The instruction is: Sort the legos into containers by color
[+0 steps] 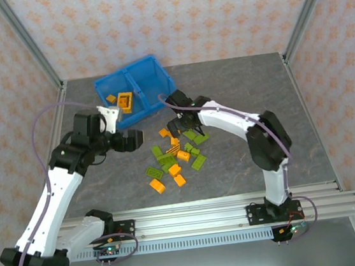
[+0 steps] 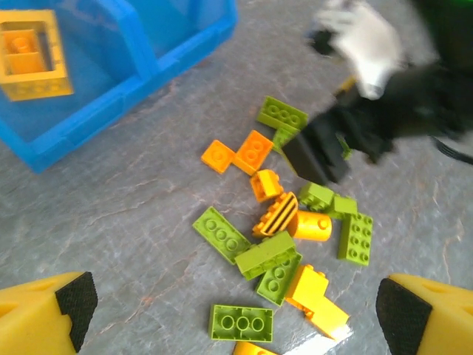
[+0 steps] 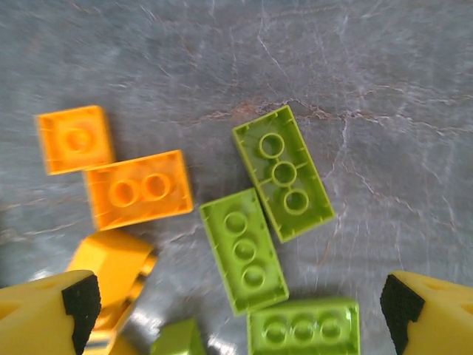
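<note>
Jaws gaping wide and empty on right gripper point(image 3: 240, 305) and left gripper point(image 2: 238, 309). Green brick point(image 3: 244, 255) sitting between right tips: drop straight, pinch across its width, dodge orange brick point(image 3: 137, 190) beside it. Blue bin point(image 2: 185, 44) well beyond left tips.

My left gripper point(image 2: 236, 314) hovers high, jaws spread wide, aimed toward my right side. My right gripper point(image 3: 236, 307) points straight down, jaws just as wide, reaching toward my left.
</note>
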Motion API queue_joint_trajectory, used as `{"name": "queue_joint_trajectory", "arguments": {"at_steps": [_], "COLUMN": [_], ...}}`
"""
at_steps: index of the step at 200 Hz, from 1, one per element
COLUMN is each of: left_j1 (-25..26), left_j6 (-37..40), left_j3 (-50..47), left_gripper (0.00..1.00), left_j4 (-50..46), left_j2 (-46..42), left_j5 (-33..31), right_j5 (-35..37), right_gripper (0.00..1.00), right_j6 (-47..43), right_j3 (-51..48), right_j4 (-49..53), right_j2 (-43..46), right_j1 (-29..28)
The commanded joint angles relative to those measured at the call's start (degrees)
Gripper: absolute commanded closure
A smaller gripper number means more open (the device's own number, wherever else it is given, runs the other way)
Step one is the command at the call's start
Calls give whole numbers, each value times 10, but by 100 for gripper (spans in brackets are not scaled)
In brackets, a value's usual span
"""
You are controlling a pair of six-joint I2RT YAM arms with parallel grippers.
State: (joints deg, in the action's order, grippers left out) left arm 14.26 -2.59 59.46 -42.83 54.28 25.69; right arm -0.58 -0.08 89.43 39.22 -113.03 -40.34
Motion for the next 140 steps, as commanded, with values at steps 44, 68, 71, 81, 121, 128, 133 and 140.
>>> {"name": "queue_joint_trajectory", "arguments": {"at_steps": [44,68,71,81,121,128,133,140], "left_j1": [2,2,3,2,2,2,2,2], "left_j6": [122,125,124,124,119,118,118,117], "left_j3": [-99,-89,-88,-88,-97,-98,-98,-98], "left_gripper": [0,0,0,0,0,0,0,0], "left_j4": [120,111,112,112,122,123,124,124], "left_j2": [-54,-40,-40,-38,-47,-48,-50,-51], "left_j5": [151,149,149,141,113,111,110,107], "right_j5": [-22,-34,-36,-40,-41,-39,-36,-31], "right_gripper": [20,27,27,31,51,56,58,62], "right_j6": [-55,-61,-61,-63,-61,-60,-59,-57], "right_j3": [78,108,111,118,133,133,132,131], "right_j4": [22,39,41,44,54,54,53,52], "right_j2": [-96,-130,-133,-142,-162,-161,-158,-153], "right_j1": [45,51,50,52,54,54,54,54]}}
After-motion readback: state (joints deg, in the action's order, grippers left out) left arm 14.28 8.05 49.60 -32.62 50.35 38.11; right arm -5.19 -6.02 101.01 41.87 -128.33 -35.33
